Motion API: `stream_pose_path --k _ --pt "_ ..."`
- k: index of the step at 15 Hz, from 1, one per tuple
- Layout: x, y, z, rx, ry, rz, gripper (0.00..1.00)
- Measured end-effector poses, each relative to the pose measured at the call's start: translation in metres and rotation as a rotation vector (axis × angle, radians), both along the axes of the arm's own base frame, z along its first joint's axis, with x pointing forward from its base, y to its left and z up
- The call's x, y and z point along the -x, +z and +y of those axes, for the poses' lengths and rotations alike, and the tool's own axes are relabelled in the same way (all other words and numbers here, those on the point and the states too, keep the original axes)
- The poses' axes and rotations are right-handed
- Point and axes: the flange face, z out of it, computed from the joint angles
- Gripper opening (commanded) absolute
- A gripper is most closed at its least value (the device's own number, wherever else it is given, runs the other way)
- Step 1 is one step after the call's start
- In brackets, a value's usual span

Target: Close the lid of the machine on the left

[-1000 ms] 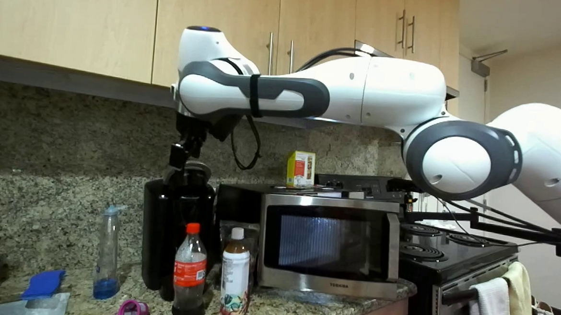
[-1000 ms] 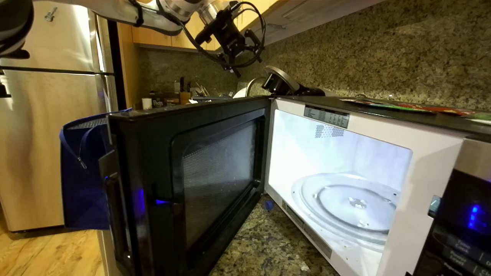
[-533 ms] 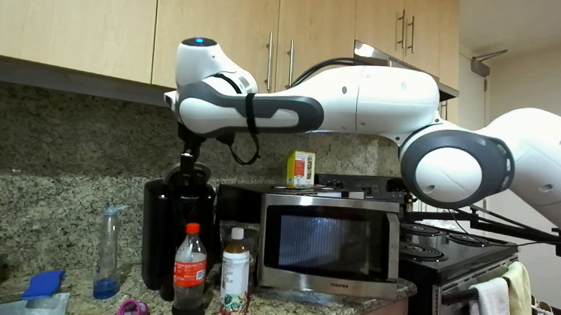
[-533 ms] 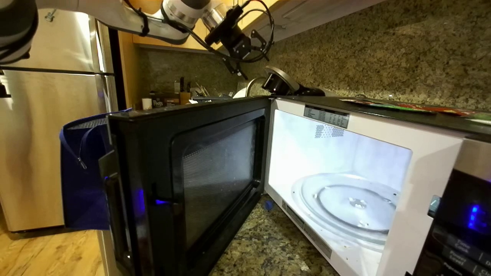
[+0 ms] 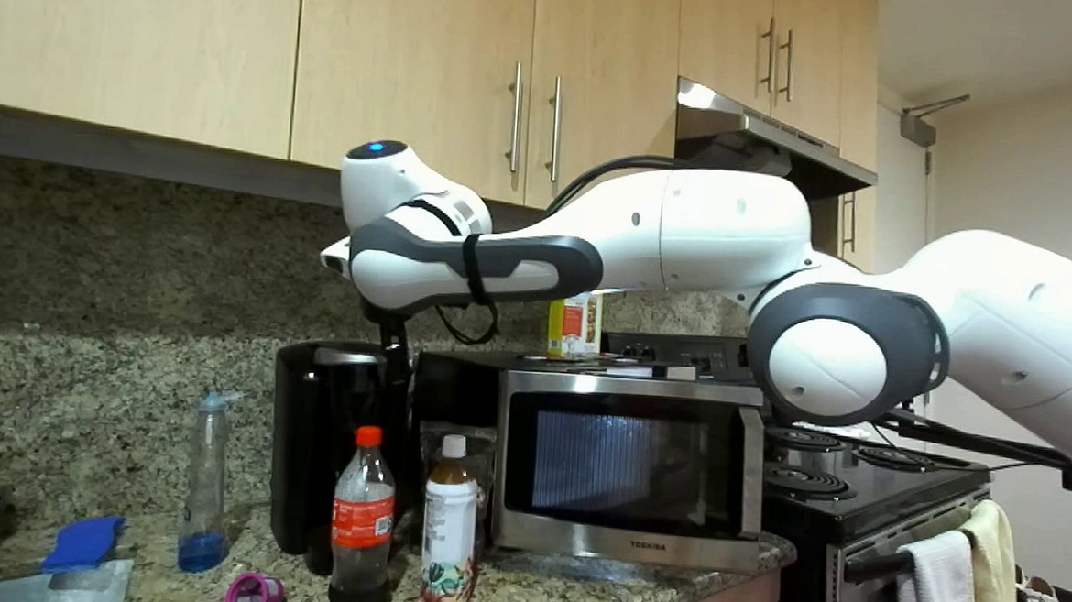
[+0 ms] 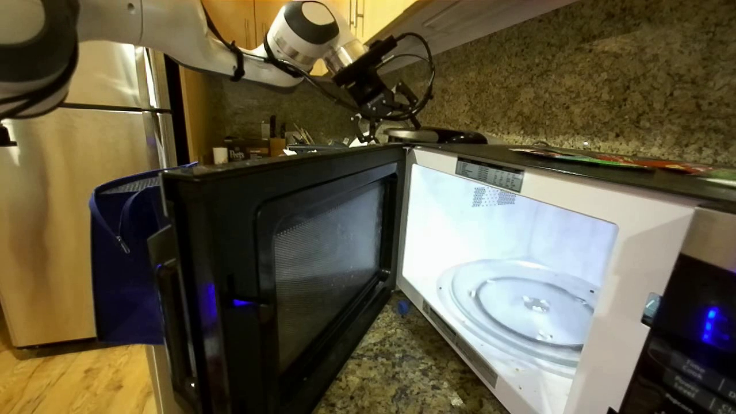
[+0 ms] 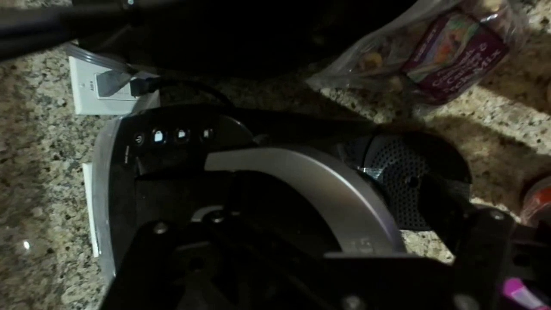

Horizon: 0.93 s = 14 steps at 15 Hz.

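The black coffee maker (image 5: 303, 454) stands on the counter, left of the microwave. Its lid (image 5: 349, 358) lies level on its top in both exterior views (image 6: 413, 135); I cannot tell whether it is latched. In the wrist view the lid's silver curved rim (image 7: 318, 181) shows over the top, with lit buttons beside it. My gripper (image 6: 394, 131) is pointed down at the lid with its fingers spread and nothing held between them. In the wrist view the fingers (image 7: 335, 189) stand over the lid, one past its front rim; whether they touch it is unclear.
The microwave (image 5: 626, 544) stands close beside the machine, its door (image 6: 230, 230) swung open. A red-capped bottle (image 5: 362, 521) and a white-labelled bottle (image 5: 449, 535) stand in front. A snack bag (image 7: 452, 56) lies beside the machine. Cabinets (image 5: 411, 65) hang above the arm.
The lid was tilted up earlier and now lies level on the machine. My gripper has come down, and in an exterior view it has shifted right. It stays open.
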Motion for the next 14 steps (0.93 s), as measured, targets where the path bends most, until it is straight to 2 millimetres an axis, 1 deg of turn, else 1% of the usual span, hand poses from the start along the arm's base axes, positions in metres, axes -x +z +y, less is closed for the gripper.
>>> stream_pose_path --k 7,8,10,14 --pt "0.018 0.008 0.005 -0.040 0.038 0.170 1.00" --pt "0.020 0.007 0.007 -0.066 0.045 0.195 1.00" --pt "0.026 0.011 0.013 -0.116 0.066 0.223 1.00" --pt "0.049 0.028 0.032 -0.263 0.117 0.347 1.00"
